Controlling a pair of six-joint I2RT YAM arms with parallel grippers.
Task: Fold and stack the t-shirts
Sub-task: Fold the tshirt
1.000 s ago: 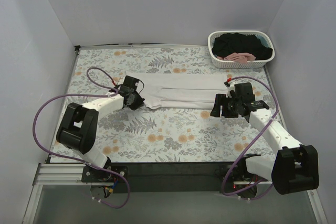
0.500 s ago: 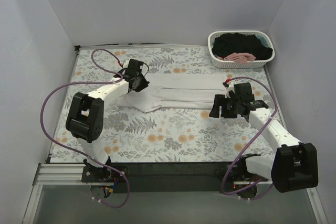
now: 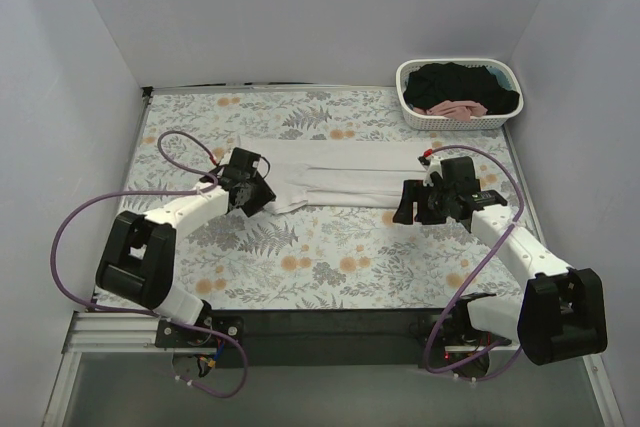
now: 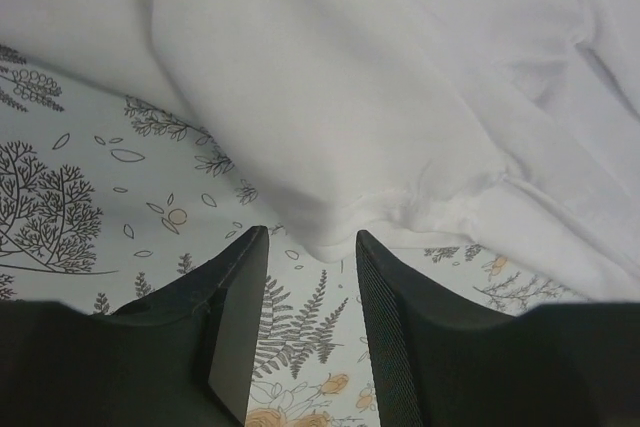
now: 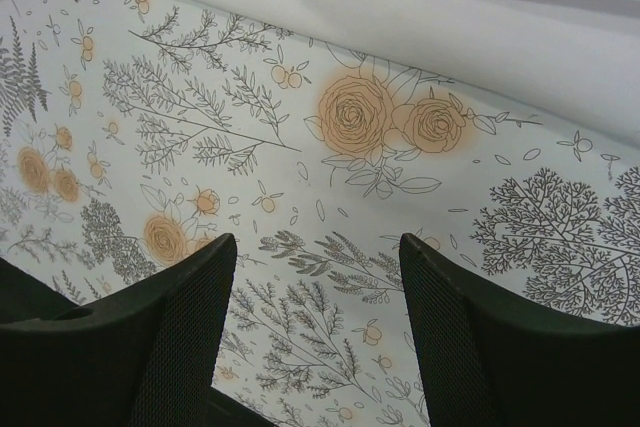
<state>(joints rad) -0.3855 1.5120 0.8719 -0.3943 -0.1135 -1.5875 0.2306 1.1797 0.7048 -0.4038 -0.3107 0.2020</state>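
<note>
On the floral tablecloth (image 3: pixel 330 252) that covers the tabletop, the white t-shirt (image 3: pixel 345 172) lies flat as a long band running from left to right across the middle, with soft creases along its length; the left end effector (image 3: pixel 252 192) sits low at the band's left end, on its near edge; in the left wrist view its two dark fingers (image 4: pixel 235 287) stand apart with a clear gap, and a rounded, hemmed corner of the white cloth comes down just to the mouth of that gap; nothing is clamped between them, so it is open and grips nothing, though whether a fingertip brushes the hem cannot be told; the right end effector (image 3: pixel 410 202) hangs at the band's right end, also on the near side; in the right wrist view its fingers are spread wide over bare printed cloth, with the shirt's edge lying beyond the tips and apart from them, so it too is open and empty; in the far right corner stands the white lattice basket (image 3: pixel 455 123), well apart from the spread shirt; it holds a black t-shirt (image 3: pixel 455 80) heaped toward the back and a pink t-shirt (image 3: pixel 455 107) bunched against its near wall.
</note>
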